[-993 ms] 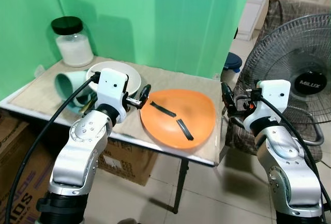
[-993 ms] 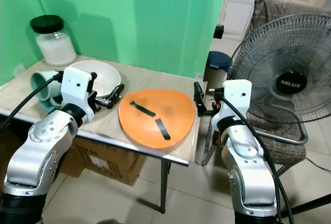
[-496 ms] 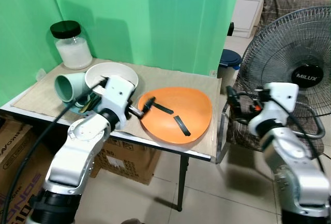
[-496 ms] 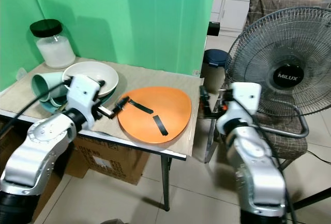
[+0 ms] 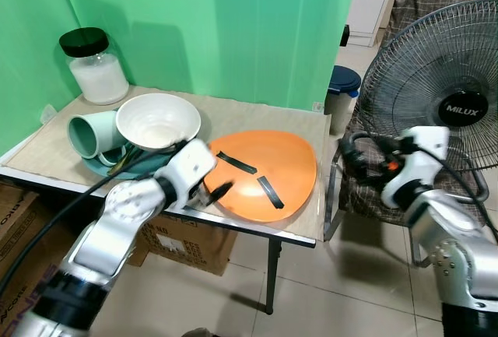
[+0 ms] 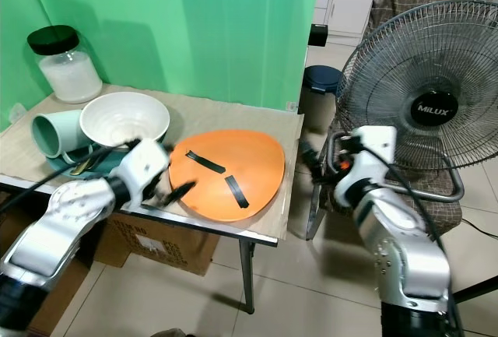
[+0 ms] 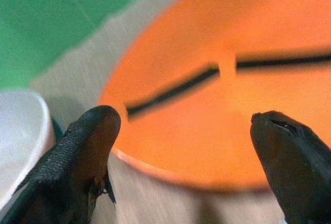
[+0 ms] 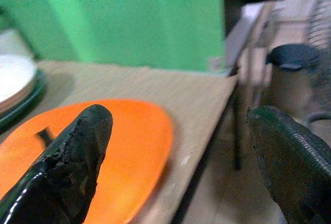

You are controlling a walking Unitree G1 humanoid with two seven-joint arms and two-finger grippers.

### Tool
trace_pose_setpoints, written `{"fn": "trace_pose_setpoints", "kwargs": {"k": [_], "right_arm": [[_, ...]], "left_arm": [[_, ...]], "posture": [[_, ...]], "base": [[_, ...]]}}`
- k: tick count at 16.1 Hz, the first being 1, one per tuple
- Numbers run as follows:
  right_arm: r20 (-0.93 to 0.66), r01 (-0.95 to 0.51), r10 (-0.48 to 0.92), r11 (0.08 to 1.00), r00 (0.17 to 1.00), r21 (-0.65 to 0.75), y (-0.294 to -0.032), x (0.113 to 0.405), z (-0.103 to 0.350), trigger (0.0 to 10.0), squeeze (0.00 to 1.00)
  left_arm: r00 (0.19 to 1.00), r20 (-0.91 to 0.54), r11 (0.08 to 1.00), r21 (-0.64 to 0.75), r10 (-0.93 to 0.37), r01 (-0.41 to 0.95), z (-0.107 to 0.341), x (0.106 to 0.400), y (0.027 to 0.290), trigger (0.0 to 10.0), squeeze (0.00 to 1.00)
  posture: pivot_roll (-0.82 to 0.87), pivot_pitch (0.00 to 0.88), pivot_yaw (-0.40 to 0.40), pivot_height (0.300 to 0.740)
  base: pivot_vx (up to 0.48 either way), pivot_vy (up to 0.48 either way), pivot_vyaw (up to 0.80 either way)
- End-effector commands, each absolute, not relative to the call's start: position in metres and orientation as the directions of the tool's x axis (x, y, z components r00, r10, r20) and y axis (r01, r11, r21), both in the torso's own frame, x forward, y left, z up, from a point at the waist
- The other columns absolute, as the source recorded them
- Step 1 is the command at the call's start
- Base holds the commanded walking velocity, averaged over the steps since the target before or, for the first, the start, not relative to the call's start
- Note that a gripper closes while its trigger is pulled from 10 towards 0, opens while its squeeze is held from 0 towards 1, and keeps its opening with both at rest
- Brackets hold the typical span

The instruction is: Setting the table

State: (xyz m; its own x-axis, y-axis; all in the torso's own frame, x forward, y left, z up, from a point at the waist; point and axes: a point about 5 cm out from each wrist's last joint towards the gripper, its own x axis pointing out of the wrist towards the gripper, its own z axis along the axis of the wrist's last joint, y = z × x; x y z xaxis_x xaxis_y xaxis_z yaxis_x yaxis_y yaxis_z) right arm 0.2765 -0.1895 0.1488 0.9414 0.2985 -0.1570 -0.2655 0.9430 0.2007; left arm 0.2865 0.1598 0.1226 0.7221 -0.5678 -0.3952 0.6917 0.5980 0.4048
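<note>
On the beige-topped table (image 5: 257, 111) against the green backdrop (image 5: 233, 26): one orange rounded plastic plate (image 5: 264, 173) with two black strips, lying flat near the front edge. Beside it, toward the robot's left, a white ceramic bowl (image 5: 158, 121) stacked on a teal dish, with a pale green mug (image 5: 93, 133) tipped on its side; behind, a glass jar with black lid (image 5: 95, 66).

Left gripper (image 7: 191, 146): fingers (image 7: 77, 157) spread wide, empty, poised just at the plate's near rim. Right gripper (image 8: 176, 167): fingers (image 8: 72, 151) parted, empty, off the table's right end, near a grey standing fan (image 5: 443, 96).
</note>
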Motion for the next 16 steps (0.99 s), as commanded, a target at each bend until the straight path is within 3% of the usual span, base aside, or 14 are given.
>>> {"fn": "trace_pose_setpoints", "kwargs": {"k": [1, 9, 13, 16], "right_arm": [[-0.160, -0.303, 0.338, 0.930, 0.928, 0.207, -0.184, 0.281, 0.150, 10.0, 1.00], [-0.156, -0.391, 0.421, 0.900, 0.894, 0.191, -0.167, 0.304, 0.154, 10.0, 1.00], [-0.145, -0.396, 0.423, 0.900, 0.894, 0.184, -0.174, 0.306, 0.156, 10.0, 1.00], [-0.145, -0.392, 0.419, 0.902, 0.897, 0.180, -0.176, 0.304, 0.157, 10.0, 1.00]], "left_arm": [[0.702, -0.428, 0.565, 0.416, -0.570, 0.713, 0.116, 0.283, 0.164, 10.0, 0.00], [0.715, -0.475, 0.586, 0.414, -0.513, 0.696, 0.085, 0.285, 0.175, 10.0, 0.00], [0.742, -0.275, 0.657, 0.348, -0.611, 0.669, 0.116, 0.299, 0.163, 10.0, 0.00], [0.736, -0.242, 0.657, 0.336, -0.632, 0.675, 0.124, 0.308, 0.161, 10.0, 0.00]], "posture": [[0.02, 0.000, 0.035, 0.740], [0.03, 0.000, 0.015, 0.740], [0.03, 0.000, 0.009, 0.740], [0.02, 0.000, 0.010, 0.740]], "base": [[0.000, 0.000, 0.00], [0.000, 0.000, 0.00], [0.000, 0.000, 0.00], [0.000, 0.000, 0.00]]}}
